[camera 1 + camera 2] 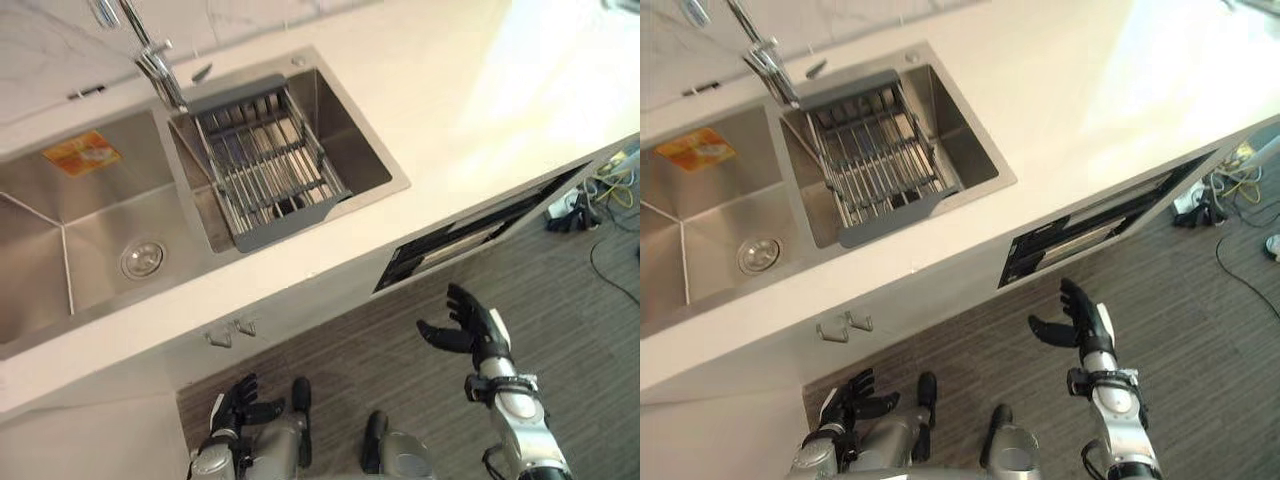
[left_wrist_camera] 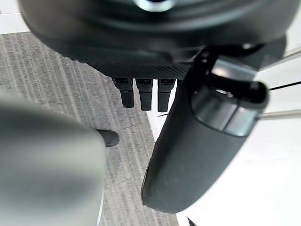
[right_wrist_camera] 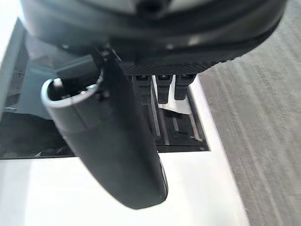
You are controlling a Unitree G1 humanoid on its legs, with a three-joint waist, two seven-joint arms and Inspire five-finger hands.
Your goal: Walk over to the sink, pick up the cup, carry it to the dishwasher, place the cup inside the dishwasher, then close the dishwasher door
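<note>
Dark gap: dishwasher door (image 1: pixel 465 245) looked ajar, just ahead of right robot hand (image 1: pixel 475 325), fingers spread, empty. Rec flat-palm push, square-on. Left robot hand (image 1: pixel 235 400) relaxed, idle.

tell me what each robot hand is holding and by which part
Nothing is held. The right robot hand is open before the dishwasher gap; the left robot hand, low by the cabinet, is open and empty too.

Below me ran a pale countertop (image 1: pixel 480 110), brightly lit at its far right corner. Behind its back edge stood a marbled grey-white wall (image 1: pixel 40 45). The floor (image 1: pixel 400 370) was dark grey with fine stripes, and two small hooks (image 1: pixel 243 326) hung on the white cabinet front (image 1: pixel 290 310).
</note>
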